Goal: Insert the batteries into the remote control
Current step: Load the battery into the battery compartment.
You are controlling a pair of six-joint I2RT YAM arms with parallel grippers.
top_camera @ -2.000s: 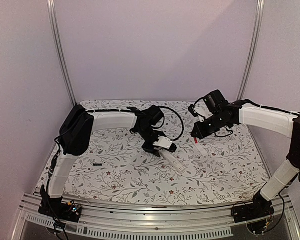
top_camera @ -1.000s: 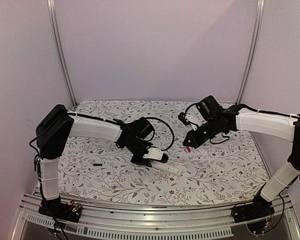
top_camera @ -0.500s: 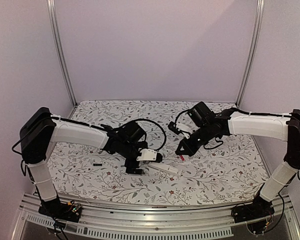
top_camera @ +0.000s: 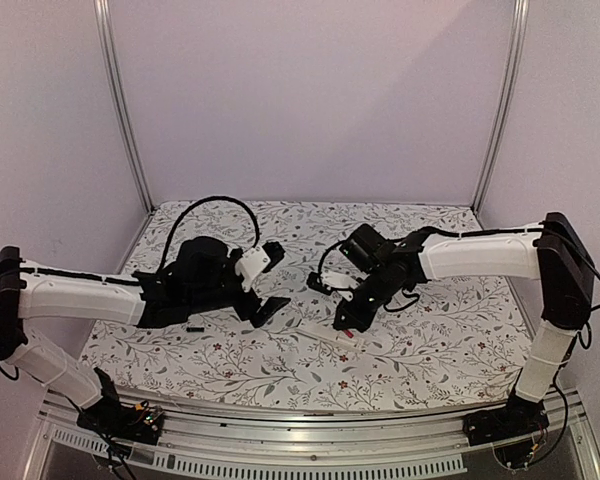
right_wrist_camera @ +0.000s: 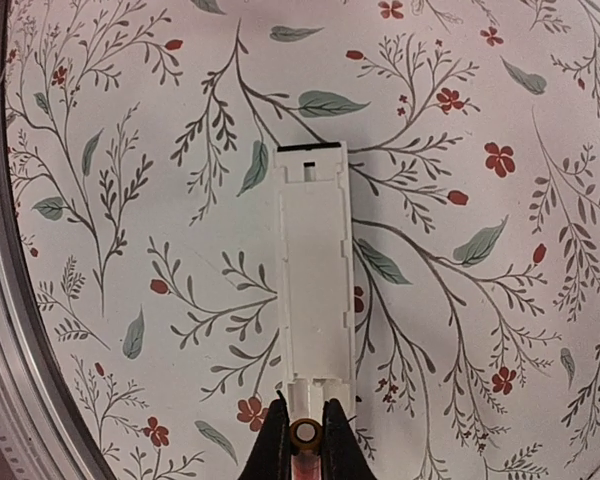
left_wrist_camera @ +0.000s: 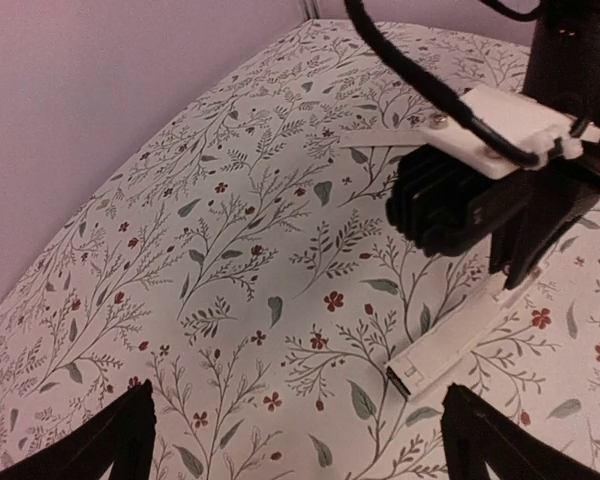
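Lying flat on the floral bench [top_camera: 430,340], the remote control [right_wrist_camera: 315,270] is presented with its battery bay [right_wrist_camera: 315,300] uncovered and facing up, so that a cell can be laid in from above. The right gripper [right_wrist_camera: 303,447] is closed on a red battery [right_wrist_camera: 302,434], which is seen end-on at the near end of the remote and lined up with its long axis. This alignment is judged to be deliberate, letting the cell be lowered lengthwise into the bay. Whether the battery already touches the plastic cannot be told. The left gripper [left_wrist_camera: 298,420] is empty, its fingers spread wide, and it is held high over the bench just beside the other end of the remote. It is judged to be backing away after letting go of the remote. A second battery is not made out in any view
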